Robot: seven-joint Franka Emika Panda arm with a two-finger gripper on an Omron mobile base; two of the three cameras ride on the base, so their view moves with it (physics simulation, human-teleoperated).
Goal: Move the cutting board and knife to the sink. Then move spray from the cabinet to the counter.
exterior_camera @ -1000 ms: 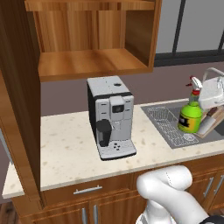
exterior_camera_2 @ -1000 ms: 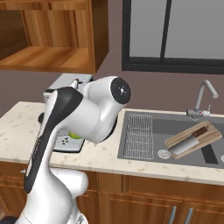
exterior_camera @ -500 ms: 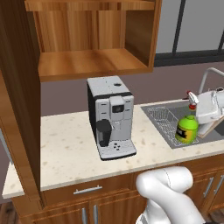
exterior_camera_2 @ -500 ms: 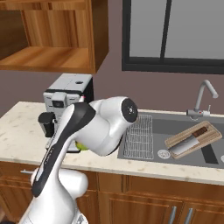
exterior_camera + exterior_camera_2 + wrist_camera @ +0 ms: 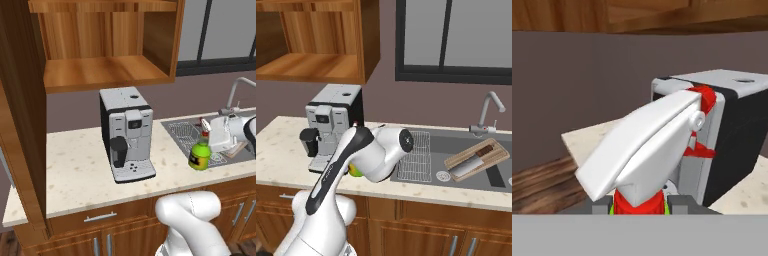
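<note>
My gripper [image 5: 216,136] is shut on the neck of the green spray [image 5: 200,156], which stands upright low over the beige counter [image 5: 75,165] just left of the sink [image 5: 182,131]. Whether its base touches the stone I cannot tell. In the hand view the spray's white trigger nozzle [image 5: 647,145] fills the middle between my gripper [image 5: 639,203]. From the right, my arm hides all but a green sliver of the spray [image 5: 354,172]. The cutting board [image 5: 490,152] lies tilted in the sink [image 5: 456,145] with the knife [image 5: 472,163] on it. The cabinet [image 5: 105,70] hangs open above.
A grey and black coffee machine [image 5: 127,132] stands on the counter left of the spray, also near it in the hand view [image 5: 727,125]. A curved silver faucet [image 5: 491,112] rises behind the sink. A wire rack [image 5: 416,155] lies in the left basin.
The gripper has carried the spray down and to the left, from above the sink's rim to low over the counter beside the coffee machine.
</note>
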